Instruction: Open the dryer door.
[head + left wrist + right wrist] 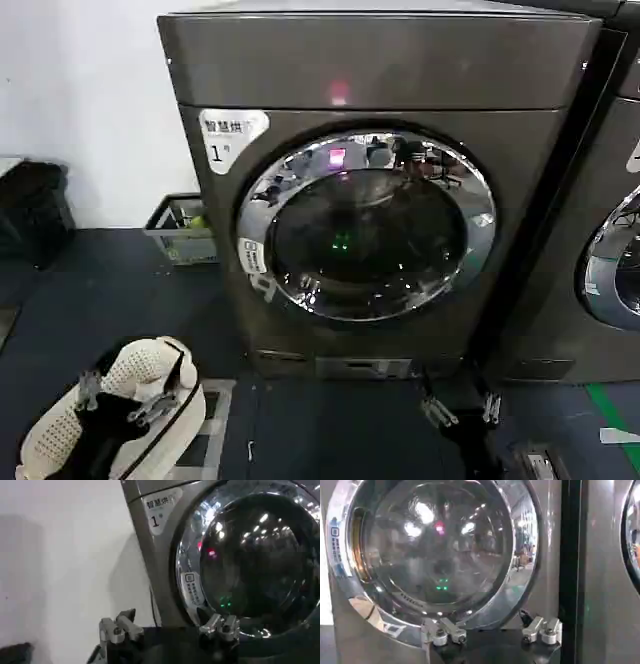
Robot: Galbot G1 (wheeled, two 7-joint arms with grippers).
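My left gripper (120, 400) hangs low over a white mesh basket (60, 430), fingers spread, nothing held. My right gripper (460, 408) sits low too, jaws apart and empty, just in front of the machine's base. The dryer door (367, 225) is shut, up and ahead of both, slightly toward the left from the right gripper. I'd guess the right arm is closer (though the label side of the rim is nearer the left one). Second machine (610, 230) sits beyond on the right.
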